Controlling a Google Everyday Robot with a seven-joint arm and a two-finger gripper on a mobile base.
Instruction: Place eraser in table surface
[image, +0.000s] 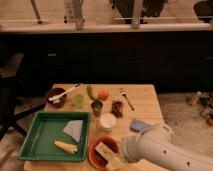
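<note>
table edges: the table surface (146, 107) is shown as a pale plank top. its far edge is seen whole and its right edge only in part, while the near edge is cut off by the frame and partly covered by the arm.
left side: the near-left part is taken up by a green tray (30, 142), in which a grey folded cloth (74, 129) and a yellow corn-like piece (66, 147) are laid apart from each other.
far row: a dark red bowl (49, 98) with a white utensil (69, 92) laid across it, a green cup (77, 101), a green vegetable (91, 92), an orange fruit (103, 94) and a fork (126, 98) are lined up near the far edge.
middle: a small dark cup (97, 106), a brown lump (118, 107) and a white cup (107, 121) are set close together.
open room: bare wood is left along the right edge, beyond the fork and around the blue sponge (140, 125). only a narrow strip is left between the tray and the white cup.
eraser: the eraser (103, 148) is seen inside an orange bowl (92, 151), between the tray and the arm, with its paler face turned up. it is not laid on the wood.
arm: the near-right corner is covered by the white arm (165, 152).
gripper: the gripper (114, 162) is found at the bottom edge, just beside the orange bowl's near-right rim and near the eraser.
gripper state: whether it is apart, together or clamped cannot be told. contact with the eraser cannot be told either.
</note>
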